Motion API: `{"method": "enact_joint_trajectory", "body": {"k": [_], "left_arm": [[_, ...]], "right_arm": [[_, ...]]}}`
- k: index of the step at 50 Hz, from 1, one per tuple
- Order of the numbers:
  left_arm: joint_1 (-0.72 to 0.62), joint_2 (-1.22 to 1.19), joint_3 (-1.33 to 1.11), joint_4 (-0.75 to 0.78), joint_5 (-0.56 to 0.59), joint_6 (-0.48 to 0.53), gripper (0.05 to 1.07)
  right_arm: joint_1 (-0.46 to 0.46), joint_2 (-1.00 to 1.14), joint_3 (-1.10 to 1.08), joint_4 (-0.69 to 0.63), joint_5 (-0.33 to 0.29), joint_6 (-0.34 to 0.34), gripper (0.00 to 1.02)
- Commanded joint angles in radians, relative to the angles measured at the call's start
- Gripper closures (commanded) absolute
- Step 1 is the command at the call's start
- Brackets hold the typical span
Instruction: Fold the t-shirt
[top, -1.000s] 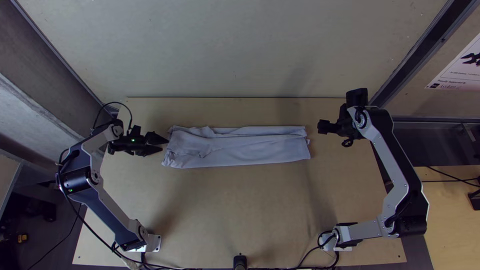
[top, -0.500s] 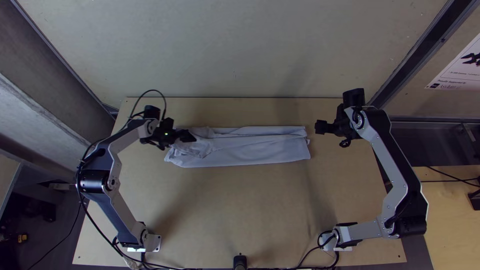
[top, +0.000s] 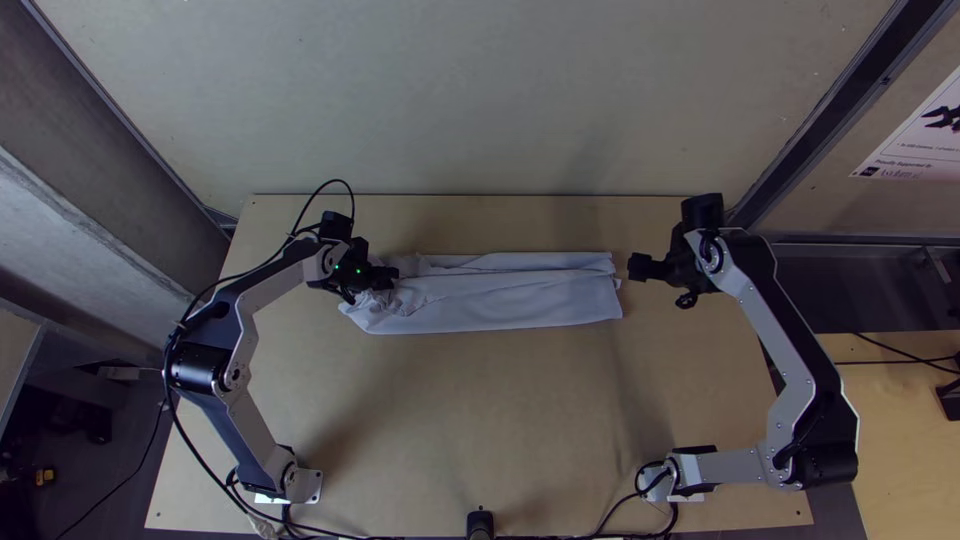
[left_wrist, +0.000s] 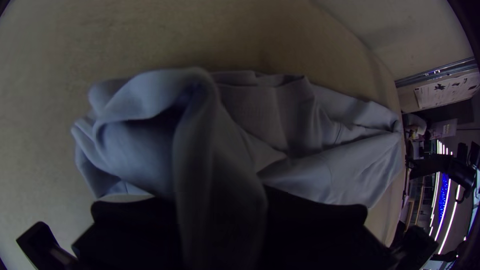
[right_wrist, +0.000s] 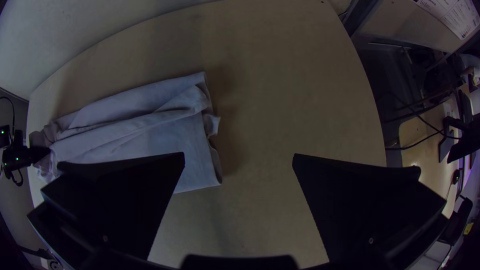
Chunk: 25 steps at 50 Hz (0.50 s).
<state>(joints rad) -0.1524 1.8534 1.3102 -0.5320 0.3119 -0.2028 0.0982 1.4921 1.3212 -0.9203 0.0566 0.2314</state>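
See the long t-shirt (top: 500, 302) in the top view's upper middle. Pinched at its left end by the left gripper (top: 387, 278), likely to fold inward. See wide jaws on the right gripper (right_wrist: 238, 157), maybe to help.

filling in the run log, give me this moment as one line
t-shirt: folded into long strip | left gripper: closed on its bunched left end | right gripper: open, beyond its right end

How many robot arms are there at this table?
2. The left arm has its base at the table's near edge and its left pincer closed on the shirt's left end; the right arm stands along the same edge, its right pincer open.
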Motion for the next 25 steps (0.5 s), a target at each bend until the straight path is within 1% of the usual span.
{"method": "enact_joint_trajectory", "body": {"k": [1, 8, 17, 25], "left_arm": [[0.014, -0.033, -0.058, -0.065, -0.056, -0.004, 1.04], [0.100, -0.069, -0.026, -0.125, -0.074, 0.055, 1.04], [0.235, -0.076, 0.043, -0.212, -0.143, 0.213, 1.04], [0.389, -0.074, 0.109, -0.249, -0.175, 0.352, 1.04]], "right_arm": [[0.026, -0.027, -0.036, 0.015, 0.006, 0.032, 0.03], [0.031, -0.035, -0.050, 0.037, 0.006, 0.045, 0.03], [0.029, -0.035, -0.045, 0.049, 0.006, 0.046, 0.03], [0.023, -0.038, -0.039, 0.051, 0.008, 0.043, 0.03]]}}
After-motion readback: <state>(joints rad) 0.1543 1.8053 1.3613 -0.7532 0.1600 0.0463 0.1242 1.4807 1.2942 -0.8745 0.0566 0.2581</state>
